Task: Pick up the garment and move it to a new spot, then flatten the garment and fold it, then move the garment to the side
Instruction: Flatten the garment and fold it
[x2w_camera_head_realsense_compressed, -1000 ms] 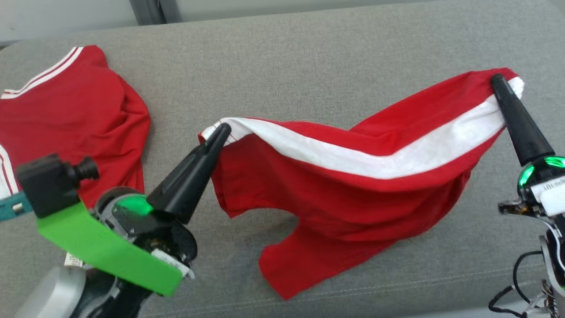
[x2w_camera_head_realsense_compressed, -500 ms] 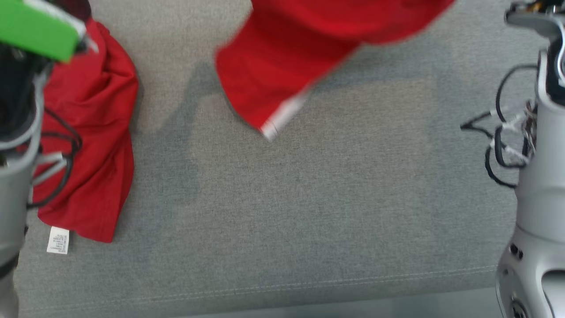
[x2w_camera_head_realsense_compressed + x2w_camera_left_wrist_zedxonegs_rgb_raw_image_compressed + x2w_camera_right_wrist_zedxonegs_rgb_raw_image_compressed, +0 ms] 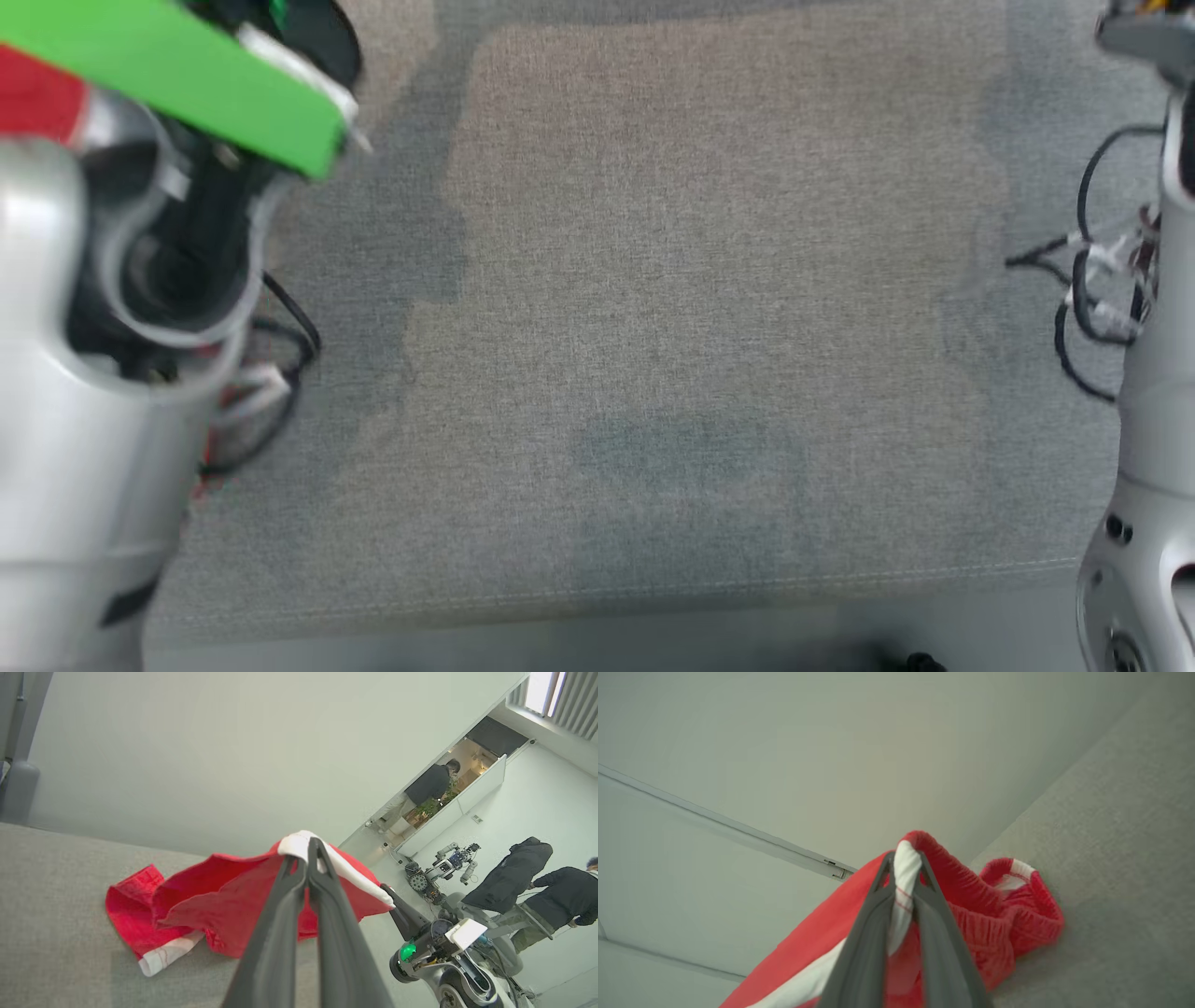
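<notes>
pale left forearm [image 3: 65, 392] and pale right forearm [image 3: 1153, 420] stand raised at the edges of the head view. the left gripper [image 3: 306, 848] is pinched onto a white-trimmed corner of the red fabric garment [image 3: 224, 896], and the right gripper [image 3: 906, 858] is clamped on its white stripe. the garment spans left to right between them, its lower folds lying on the grey woven cushion [image 3: 56, 914].

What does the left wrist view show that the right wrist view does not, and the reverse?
Left wrist view, not right: people in the room, a small robot on the floor, a leg end lying on the couch. Right wrist view, not left: the gathered waistband, a rail on the wall. Both: the red garment with white stripe, the grey couch, a gripper shut on the cloth (left gripper, right gripper).
</notes>
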You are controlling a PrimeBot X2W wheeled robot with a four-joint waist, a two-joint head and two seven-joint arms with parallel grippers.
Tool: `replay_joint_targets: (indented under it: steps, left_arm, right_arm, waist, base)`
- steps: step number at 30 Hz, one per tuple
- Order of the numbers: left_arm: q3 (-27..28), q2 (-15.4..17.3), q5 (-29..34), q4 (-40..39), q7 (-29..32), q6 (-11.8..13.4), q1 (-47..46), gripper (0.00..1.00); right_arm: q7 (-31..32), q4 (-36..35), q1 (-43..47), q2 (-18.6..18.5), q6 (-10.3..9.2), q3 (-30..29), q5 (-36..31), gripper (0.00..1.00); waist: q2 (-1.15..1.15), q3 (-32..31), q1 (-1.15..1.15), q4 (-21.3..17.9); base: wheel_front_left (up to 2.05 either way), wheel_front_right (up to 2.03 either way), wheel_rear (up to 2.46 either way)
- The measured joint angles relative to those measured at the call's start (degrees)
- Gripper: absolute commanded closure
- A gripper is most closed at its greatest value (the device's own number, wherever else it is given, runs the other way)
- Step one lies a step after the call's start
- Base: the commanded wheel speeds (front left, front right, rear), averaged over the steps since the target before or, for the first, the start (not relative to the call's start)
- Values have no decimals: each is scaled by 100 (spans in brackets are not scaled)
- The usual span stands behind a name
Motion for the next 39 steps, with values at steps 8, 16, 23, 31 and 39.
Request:
replay_joint_targets:
  steps: [8, 16, 23, 31, 39]
  left_arm:
    - [-402, -93, 16, 387, -508, -383, 1785, 100]
    - [-394, -256, -147, 374, -995, -491, 2869, 100]
    - [-680, -288, -193, 225, -1146, -614, 3655, 100]
    - [-1115, -192, -198, 41, -1135, -627, 4523, 100]
    - [-1134, 151, -186, -420, -1170, -410, 5232, 100]
  right_arm:
    - [-70, -30, 1439, 11, 118, -244, 325, 100]
    - [-87, -56, 2424, 87, 355, -304, 511, 100]
    - [-78, 24, 3450, 98, 474, -337, 530, 100]
    - [-58, -73, 4391, 132, 464, -513, 597, 100]
    - [121, -757, 5287, 23, 533, -347, 433, 100]
  waist:
    - [0, 201, 0, 61]
    - [0, -275, 0, 53]
    - [0, -786, 0, 2]
    - [0, -1357, 0, 20]
    - [0, -1638, -1, 141]
  base:
    - [0, 0, 0]
    - [0, 0, 0]
    - [0, 0, 0]
    - [0, 0, 0]
    - [0, 0, 0]
